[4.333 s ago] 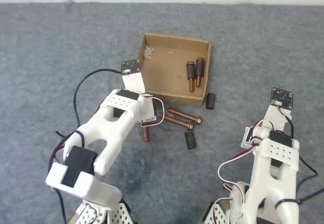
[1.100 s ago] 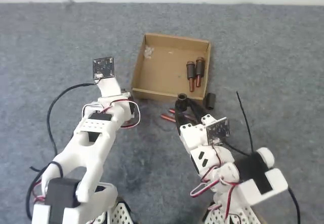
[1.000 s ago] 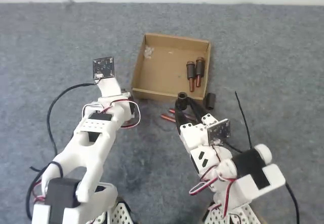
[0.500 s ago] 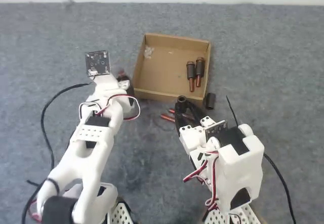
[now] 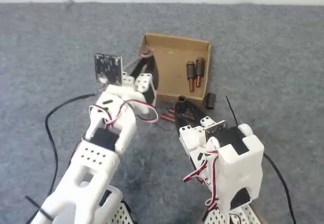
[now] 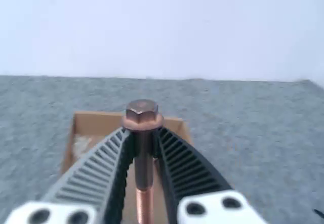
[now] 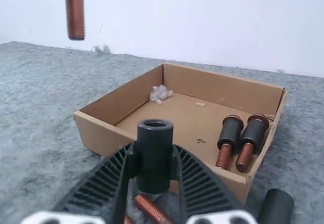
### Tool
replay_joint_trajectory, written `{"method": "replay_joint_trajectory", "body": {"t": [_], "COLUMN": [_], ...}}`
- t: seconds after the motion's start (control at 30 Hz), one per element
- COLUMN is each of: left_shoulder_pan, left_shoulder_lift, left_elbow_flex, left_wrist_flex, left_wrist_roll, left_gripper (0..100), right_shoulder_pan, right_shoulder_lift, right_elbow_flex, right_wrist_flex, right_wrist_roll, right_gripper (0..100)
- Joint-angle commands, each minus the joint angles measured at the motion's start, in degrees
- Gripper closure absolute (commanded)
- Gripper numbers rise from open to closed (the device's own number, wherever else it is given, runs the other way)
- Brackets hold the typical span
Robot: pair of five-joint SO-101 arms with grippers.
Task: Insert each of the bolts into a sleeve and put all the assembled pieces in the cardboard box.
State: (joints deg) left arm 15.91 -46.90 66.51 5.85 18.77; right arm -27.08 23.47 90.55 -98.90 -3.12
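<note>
My left gripper (image 5: 146, 58) is shut on a copper bolt (image 5: 146, 51), held in the air over the left wall of the cardboard box (image 5: 177, 38). The left wrist view shows the bolt (image 6: 143, 153) head-up between the fingers. My right gripper (image 5: 181, 104) is shut on an upright black sleeve (image 5: 181, 100) just in front of the box. In the right wrist view the sleeve (image 7: 154, 150) stands open-end up, and the other bolt's tip (image 7: 74, 9) hangs farther off. Two assembled pieces (image 5: 195, 72) lie in the box.
A loose black sleeve (image 5: 210, 100) lies by the box's near right corner. Loose copper bolts (image 5: 168, 116) rest on the grey carpet between the two grippers. A scrap of white plastic (image 7: 160, 92) sits in the box's far left corner.
The left arm has risen and swung right toward the box with the bolt in its gripper. The right gripper with the sleeve has risen a little and moved toward the box.
</note>
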Motion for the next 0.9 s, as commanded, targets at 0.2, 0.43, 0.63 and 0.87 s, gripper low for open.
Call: {"method": "replay_joint_trajectory", "body": {"t": [0.2,0.43,0.63,0.87], "left_shoulder_pan": [12.3,15.2,13.6,11.0], "left_shoulder_lift": [-4.0,-3.6,-3.5,2.8], "left_elbow_flex": [-0.7,-1.9,-1.8,-2.8], "left_wrist_flex": [6.5,6.5,5.7,-5.6], "left_wrist_roll": [-0.5,-0.4,-0.5,-0.2], "left_gripper": [99,99,99,99], "right_shoulder_pan": [0.3,0.4,0.3,0.3], "right_shoulder_lift": [-0.1,-0.6,-0.6,-0.7], "right_elbow_flex": [-0.4,0.0,0.4,0.6], "right_wrist_flex": [-1.9,-2.0,-2.0,-2.0], "right_wrist_roll": [-0.4,-0.4,-0.4,-0.4], "right_gripper": [99.2,99.2,99.2,99.2]}}
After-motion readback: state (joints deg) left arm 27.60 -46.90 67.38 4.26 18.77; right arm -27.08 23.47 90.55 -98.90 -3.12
